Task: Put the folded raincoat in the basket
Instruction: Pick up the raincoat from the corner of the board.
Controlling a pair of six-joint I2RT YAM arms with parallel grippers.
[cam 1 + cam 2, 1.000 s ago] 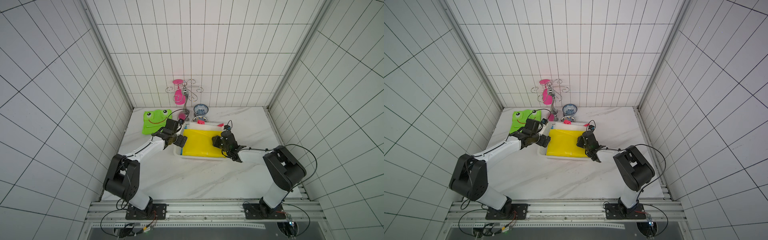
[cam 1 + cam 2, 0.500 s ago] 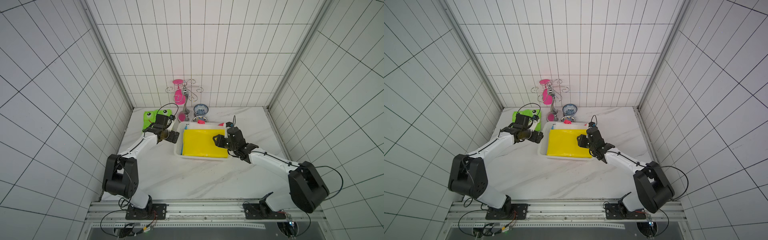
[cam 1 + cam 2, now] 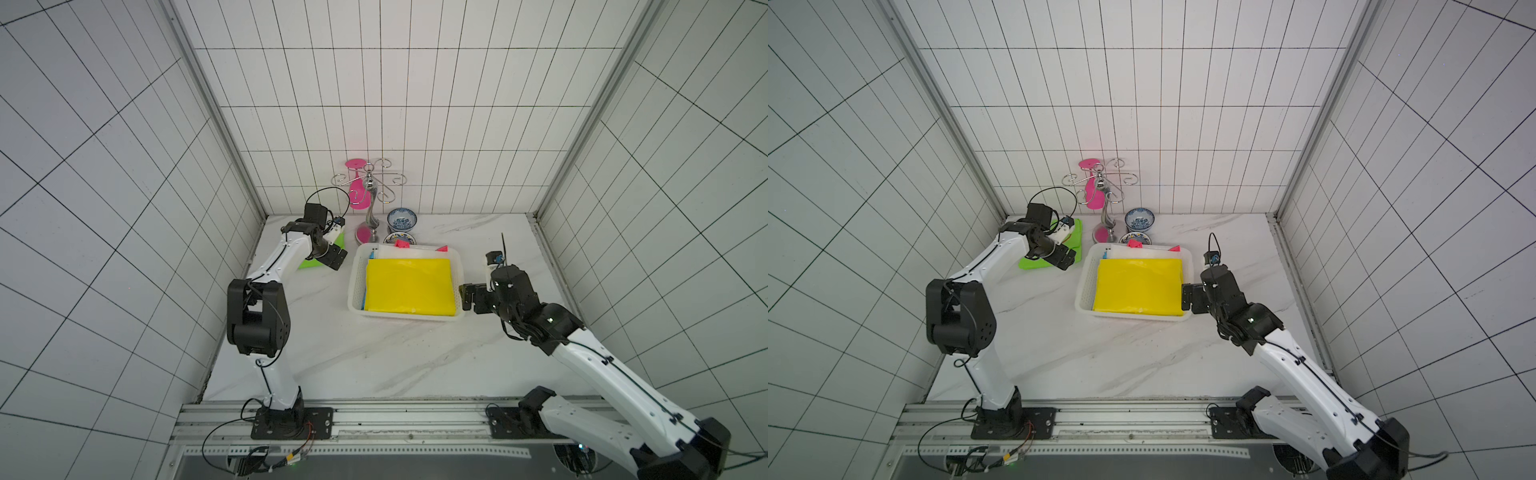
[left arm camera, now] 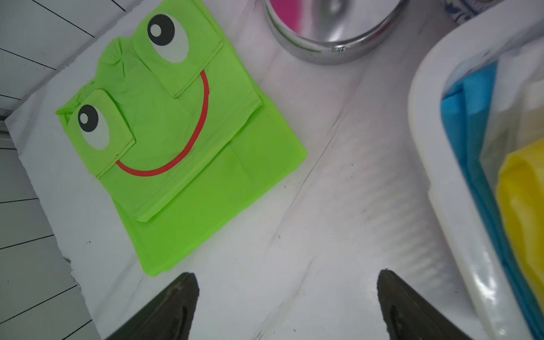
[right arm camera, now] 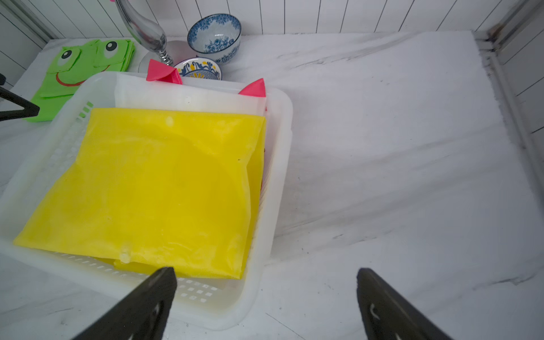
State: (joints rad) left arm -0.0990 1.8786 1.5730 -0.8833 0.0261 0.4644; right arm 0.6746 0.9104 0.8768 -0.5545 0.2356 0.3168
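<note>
A yellow folded raincoat [image 3: 409, 286] [image 3: 1138, 286] [image 5: 153, 188] lies flat inside the white perforated basket [image 3: 355, 286] [image 3: 1086, 282] [image 5: 279, 164], on top of blue and white folded items. A green frog-face folded raincoat [image 3: 309, 262] [image 3: 1034, 262] [image 4: 182, 141] lies on the table left of the basket. My left gripper [image 3: 336, 259] [image 3: 1065, 259] [image 4: 287, 273] hangs open over bare table between the green raincoat and the basket. Just outside the basket's right wall, my right gripper [image 3: 467, 297] [image 3: 1187, 297] [image 5: 265, 270] stands open and holds nothing.
A silver hook stand [image 3: 371, 199] with a pink glass stands at the back wall. Two blue-patterned bowls [image 3: 402, 219] [image 3: 399, 239] sit behind the basket. Pink corners of a white folded item [image 5: 162, 73] stick up at the basket's far rim. Tiled walls close three sides.
The right gripper has opened and drawn back to the right, out of the basket, leaving the yellow raincoat lying there. The left gripper has pulled away from the basket toward the green raincoat.
</note>
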